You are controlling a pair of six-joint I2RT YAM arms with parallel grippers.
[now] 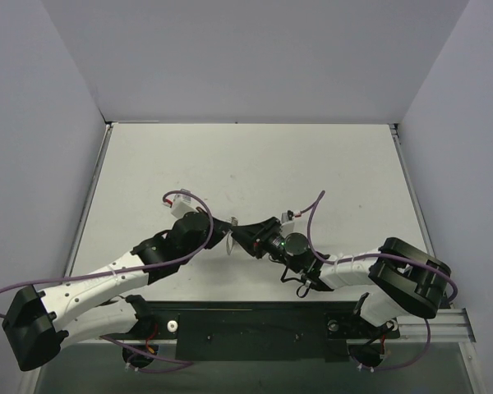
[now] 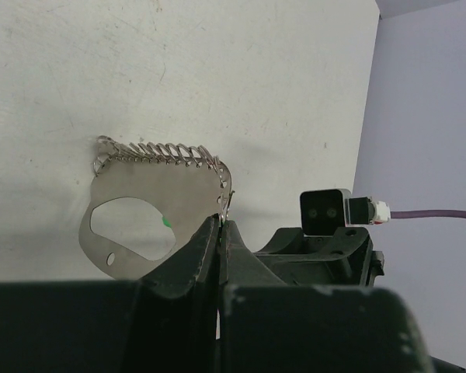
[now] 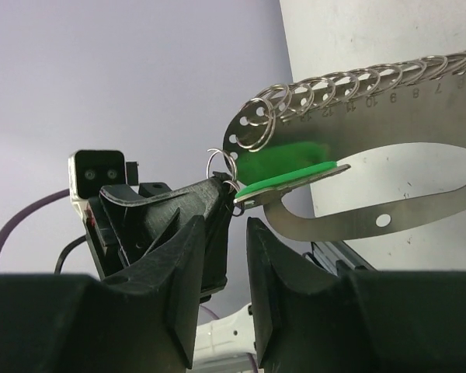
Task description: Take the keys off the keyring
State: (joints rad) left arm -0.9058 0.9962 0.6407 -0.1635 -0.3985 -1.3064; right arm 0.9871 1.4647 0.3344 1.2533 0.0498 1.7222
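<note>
Keyring (image 2: 140, 194) clenched in my left claw (image 2: 220, 233) as an anchor — right claw (image 3: 227, 233), parted and empty, sits just beside the green key (image 3: 291, 175), I judge to tug it.

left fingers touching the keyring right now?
Touching. Left wrist view: the shut left fingers pinch the keyring at its lower right corner, no gap.

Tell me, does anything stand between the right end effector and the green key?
Nothing visible does. The key lies just past the open right end effector; the left end effector, gripping the keyring, sits beside it, not between.
</note>
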